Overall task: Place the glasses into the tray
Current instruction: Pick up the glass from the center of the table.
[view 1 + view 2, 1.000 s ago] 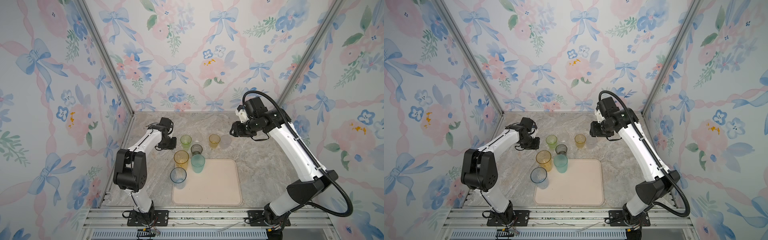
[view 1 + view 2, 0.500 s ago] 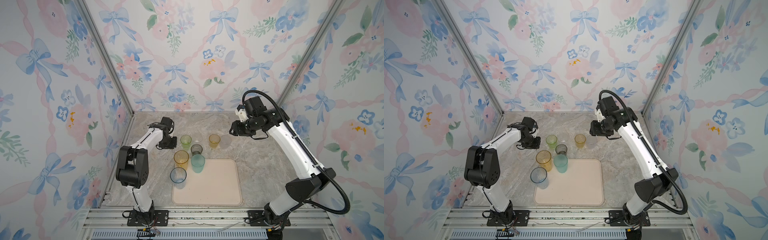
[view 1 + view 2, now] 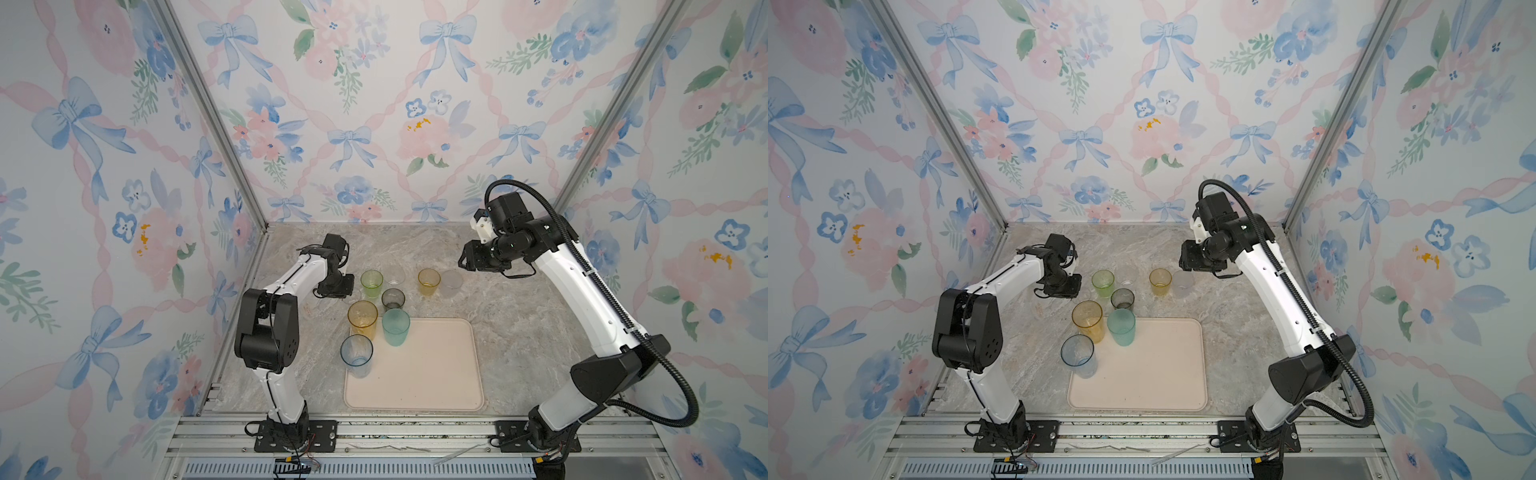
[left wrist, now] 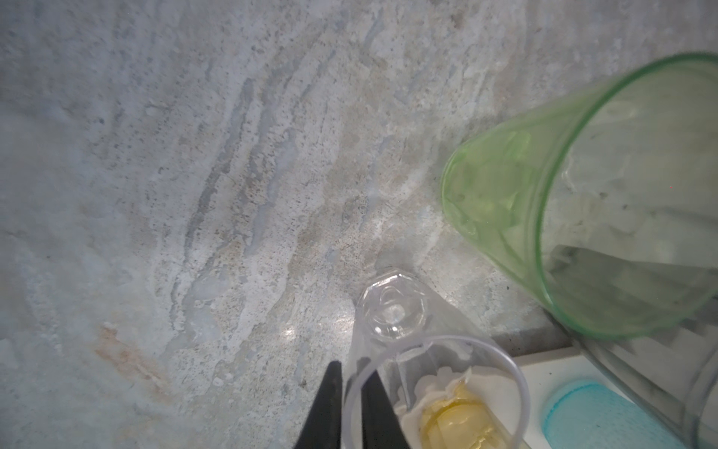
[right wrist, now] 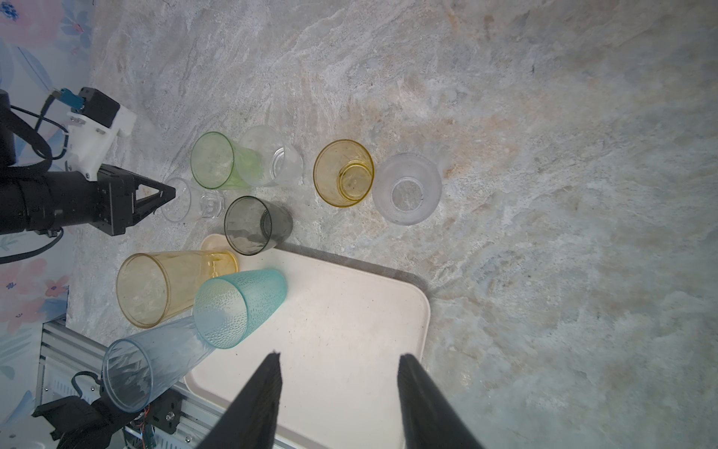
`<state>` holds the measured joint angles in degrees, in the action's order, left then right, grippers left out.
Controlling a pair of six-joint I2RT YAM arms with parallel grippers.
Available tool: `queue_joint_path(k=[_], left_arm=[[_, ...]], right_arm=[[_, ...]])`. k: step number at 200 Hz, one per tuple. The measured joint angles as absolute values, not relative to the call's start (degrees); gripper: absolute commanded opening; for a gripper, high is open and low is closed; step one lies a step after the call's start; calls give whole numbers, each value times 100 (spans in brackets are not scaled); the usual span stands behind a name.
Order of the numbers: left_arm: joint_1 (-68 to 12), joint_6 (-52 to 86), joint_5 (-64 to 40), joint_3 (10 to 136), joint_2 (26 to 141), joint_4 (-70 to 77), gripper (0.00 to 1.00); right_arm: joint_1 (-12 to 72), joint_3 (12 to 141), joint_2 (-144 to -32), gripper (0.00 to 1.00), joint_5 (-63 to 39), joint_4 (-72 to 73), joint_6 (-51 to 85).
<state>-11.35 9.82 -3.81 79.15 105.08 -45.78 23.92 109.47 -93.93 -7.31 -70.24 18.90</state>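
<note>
The small clear glass (image 4: 392, 317), standing beside the lime green glass (image 4: 563, 202) near the tray (image 3: 436, 374), is being clamped by the left gripper (image 4: 349, 373), 1 finger inside its rim, probably because its sides are crowded, while the right gripper (image 5: 340, 355) is being held apart, empty

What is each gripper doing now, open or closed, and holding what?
Left gripper: closed on the rim of the small clear glass.
Right gripper: open, empty.
</note>
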Motion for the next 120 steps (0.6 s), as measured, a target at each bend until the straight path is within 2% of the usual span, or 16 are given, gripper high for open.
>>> queue_joint_path(k=[30,120], left_arm=[[-1135,902,-287,7942,10519,-4609,5],[-1085,751,207,8224,10272,-4814,3]], right_arm=[[2392,10947,-9393,52,-731,-7015,1892],[2394,10831,-9393,51,-733,-6875,1955]])
